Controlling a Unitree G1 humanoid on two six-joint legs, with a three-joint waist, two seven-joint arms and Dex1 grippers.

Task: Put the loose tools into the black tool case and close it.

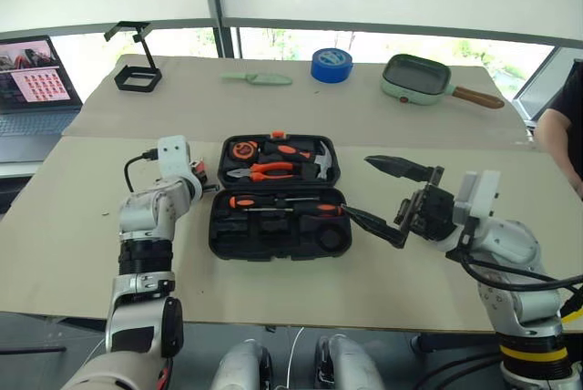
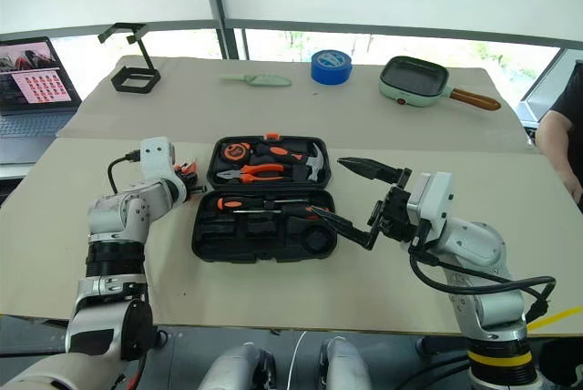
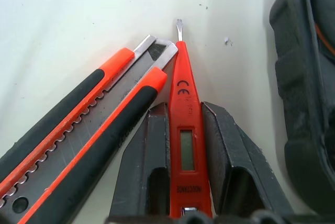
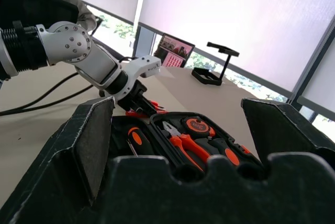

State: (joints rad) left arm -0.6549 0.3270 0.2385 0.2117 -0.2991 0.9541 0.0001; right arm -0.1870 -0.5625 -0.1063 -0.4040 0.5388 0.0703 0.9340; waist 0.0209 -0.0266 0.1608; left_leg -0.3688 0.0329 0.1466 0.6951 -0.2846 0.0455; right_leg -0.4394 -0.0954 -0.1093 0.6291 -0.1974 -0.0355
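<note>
Left gripper (image 3: 186, 130) fingers clench the tester pen (image 3: 184, 130) (beside the utility knife (image 3: 78, 145)) for transfer to the tool case (image 1: 273, 235); right gripper (image 1: 392, 199) fingers released.

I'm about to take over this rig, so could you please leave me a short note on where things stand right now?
Left end effector: fingers closed around the orange tester pen on the table, just left of the black tool case; pen not yet lifted.
Right end effector: open, empty, hovering at the case's right edge.
Case: lying open, both screwdrivers already in the front half.
Utility knife: loose on the table, right beside the pen.
Small tape ring: I can't tell where it is.
Left to do: place the pen, then the knife, find the ring, close the lid.
</note>
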